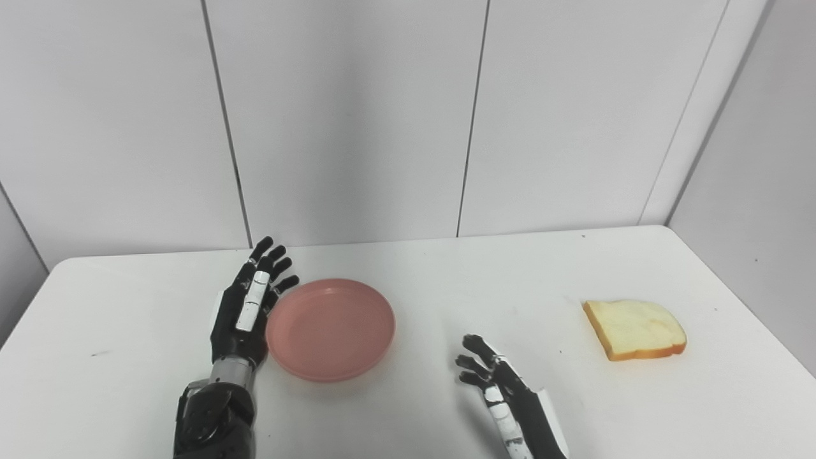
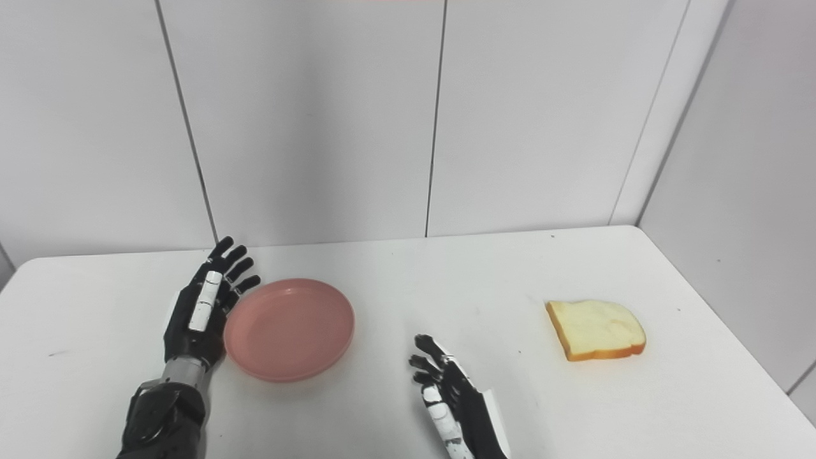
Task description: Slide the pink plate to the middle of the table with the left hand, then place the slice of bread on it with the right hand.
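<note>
On the white counter [image 1: 408, 408], the left hand [image 1: 245, 306] is pressing, fingers spread and empty, against the pink plate [image 1: 331, 328], apparently to push it centreward, while the right hand [image 1: 503, 395] is waiting open, well apart from the bread slice [image 1: 634, 328].

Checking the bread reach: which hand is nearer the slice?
Right. The right hand is open on the table, left of the bread slice with bare table between. The left hand is farther, against the pink plate's left rim.
</note>
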Available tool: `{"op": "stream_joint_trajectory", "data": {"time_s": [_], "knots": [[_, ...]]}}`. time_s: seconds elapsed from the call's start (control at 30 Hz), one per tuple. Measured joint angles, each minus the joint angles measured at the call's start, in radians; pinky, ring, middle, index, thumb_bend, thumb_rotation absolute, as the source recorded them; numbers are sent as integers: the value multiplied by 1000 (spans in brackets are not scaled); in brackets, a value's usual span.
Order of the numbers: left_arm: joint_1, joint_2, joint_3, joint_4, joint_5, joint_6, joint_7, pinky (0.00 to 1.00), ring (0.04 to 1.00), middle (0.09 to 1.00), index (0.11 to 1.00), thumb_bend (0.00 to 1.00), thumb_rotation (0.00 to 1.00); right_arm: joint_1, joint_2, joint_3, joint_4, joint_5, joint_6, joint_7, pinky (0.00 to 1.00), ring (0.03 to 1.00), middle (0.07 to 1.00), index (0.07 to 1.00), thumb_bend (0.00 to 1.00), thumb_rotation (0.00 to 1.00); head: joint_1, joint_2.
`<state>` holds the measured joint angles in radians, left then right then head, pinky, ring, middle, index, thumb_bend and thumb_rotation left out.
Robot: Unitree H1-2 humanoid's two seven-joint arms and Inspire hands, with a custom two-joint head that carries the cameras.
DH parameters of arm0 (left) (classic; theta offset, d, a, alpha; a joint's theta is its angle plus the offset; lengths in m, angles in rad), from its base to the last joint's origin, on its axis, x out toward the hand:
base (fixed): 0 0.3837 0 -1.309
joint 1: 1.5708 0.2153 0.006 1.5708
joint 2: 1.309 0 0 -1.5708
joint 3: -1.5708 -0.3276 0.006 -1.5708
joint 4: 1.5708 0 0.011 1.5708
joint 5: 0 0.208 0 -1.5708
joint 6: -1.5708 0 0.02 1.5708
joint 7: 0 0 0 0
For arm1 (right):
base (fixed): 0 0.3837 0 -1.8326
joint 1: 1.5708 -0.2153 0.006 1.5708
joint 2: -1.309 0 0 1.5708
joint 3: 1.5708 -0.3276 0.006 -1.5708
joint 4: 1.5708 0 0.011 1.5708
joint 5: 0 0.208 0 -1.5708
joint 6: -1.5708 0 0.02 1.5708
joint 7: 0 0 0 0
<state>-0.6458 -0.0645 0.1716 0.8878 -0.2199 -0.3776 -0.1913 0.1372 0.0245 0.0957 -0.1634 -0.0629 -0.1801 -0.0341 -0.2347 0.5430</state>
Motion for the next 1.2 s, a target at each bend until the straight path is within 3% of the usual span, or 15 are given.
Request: {"op": "stream_joint_trajectory", "data": {"time_s": [0.27,0.63,0.93,1.2], "knots": [[12,-17,2,-25,-9,11,0,821,866,851,836,853,623,0,13,29,0,-27,7,-21,844,851,906,876,708,1000,-21,6],[22,-36,0,-43,-19,40,1,777,849,833,829,860,609,1,22,35,5,-35,8,-27,835,850,904,875,687,1000,-44,3],[22,-44,0,-42,-21,43,-1,809,863,836,846,895,628,1,23,41,9,-54,8,-46,828,850,901,878,677,1000,-90,-3],[18,-43,-1,-34,-21,42,-2,796,865,836,832,821,621,4,24,44,-1,-57,7,-65,825,845,893,872,758,983,-109,-14]]}}
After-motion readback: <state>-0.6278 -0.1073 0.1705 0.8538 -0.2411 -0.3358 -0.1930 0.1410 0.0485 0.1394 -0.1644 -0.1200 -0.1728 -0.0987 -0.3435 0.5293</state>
